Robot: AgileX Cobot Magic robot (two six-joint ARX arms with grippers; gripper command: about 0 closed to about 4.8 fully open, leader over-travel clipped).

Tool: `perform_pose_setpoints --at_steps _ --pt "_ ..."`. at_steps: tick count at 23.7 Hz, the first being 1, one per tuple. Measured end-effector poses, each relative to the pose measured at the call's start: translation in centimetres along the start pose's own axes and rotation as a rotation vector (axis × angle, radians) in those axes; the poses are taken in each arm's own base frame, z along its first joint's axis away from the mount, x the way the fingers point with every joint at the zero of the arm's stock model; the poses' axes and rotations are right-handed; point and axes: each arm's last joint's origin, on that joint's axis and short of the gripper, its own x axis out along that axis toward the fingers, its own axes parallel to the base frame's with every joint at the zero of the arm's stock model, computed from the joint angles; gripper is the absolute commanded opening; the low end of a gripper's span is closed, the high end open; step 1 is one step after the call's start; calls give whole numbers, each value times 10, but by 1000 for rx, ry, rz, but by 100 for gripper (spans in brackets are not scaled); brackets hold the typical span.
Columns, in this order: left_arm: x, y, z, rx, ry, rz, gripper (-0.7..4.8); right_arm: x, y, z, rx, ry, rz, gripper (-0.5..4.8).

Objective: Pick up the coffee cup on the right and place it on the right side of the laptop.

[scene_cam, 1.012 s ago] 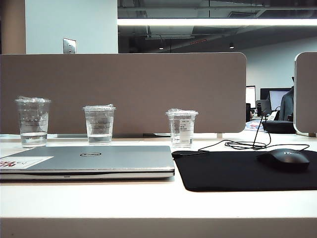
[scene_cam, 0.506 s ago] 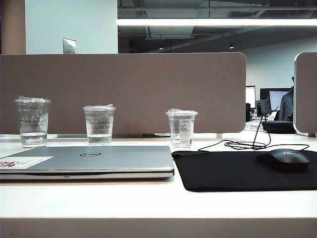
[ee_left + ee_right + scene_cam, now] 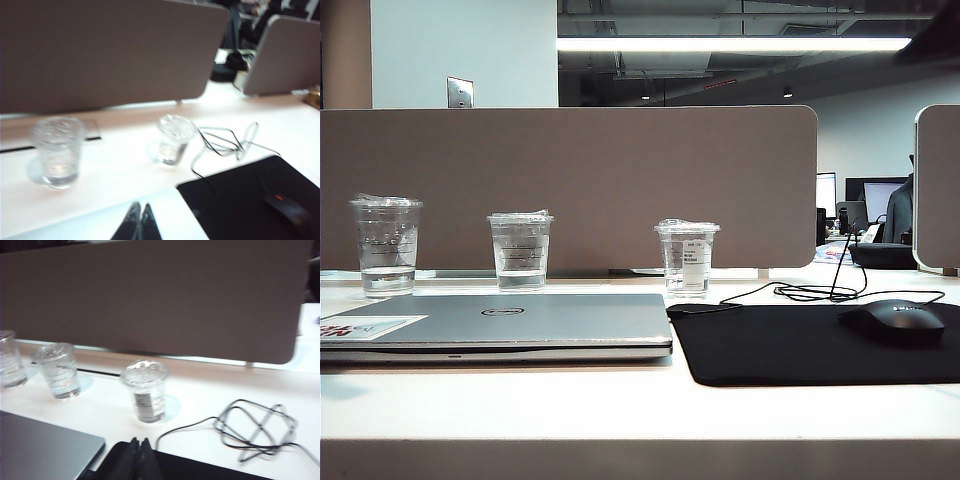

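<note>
On the white desk you see the coffee cup, a clear lidded cup with a white label, standing upright near the grey partition. It stands behind the gap between the laptop and the black mouse pad, apart from both. The laptop lies closed, with a round logo on its lid and a white sticker with red marks at its left corner.

Two further clear cups stand along the partition: the middle cup and the left cup, each with a little water. A black mouse rests on the mouse pad, and a black cable coils on the desk behind the pad.

Only the right arm appears in the exterior view.

In the left wrist view, the left gripper has its fingers pressed together, holding nothing, above the laptop's edge. In the right wrist view, the right gripper also has its fingers pressed together and empty, above the far edge of the mouse pad, with the coffee cup beyond it and well apart.
</note>
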Motion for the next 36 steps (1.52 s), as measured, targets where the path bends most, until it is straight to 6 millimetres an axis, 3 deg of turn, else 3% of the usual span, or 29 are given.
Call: perform_pose_setpoints --at_steps 5,8,10,11,12,17,20,28,36 --pt "32 -25 16 -9 148 -90 -6 44 6 -26 -33 65 82 -8" --pt "40 -25 18 -14 190 -90 -6 69 4 -42 -36 63 143 -7" --pt "42 -25 18 -15 196 -90 -6 87 0 -56 -35 67 176 249" --pt "42 -25 18 -15 196 -92 -6 92 -1 -60 -37 69 184 429" --pt "42 -25 18 -15 196 -92 -6 99 -3 -65 -34 76 193 479" --pt "42 -25 18 -16 196 -103 -6 147 -15 -101 -14 135 213 479" --pt "42 -25 18 -16 196 -103 -6 163 -18 -104 -15 127 225 479" --pt "42 -25 18 -16 192 -104 -6 231 -31 -114 -3 187 303 479" --pt "42 -25 19 -18 182 -105 -6 279 -37 -130 -35 155 336 479"
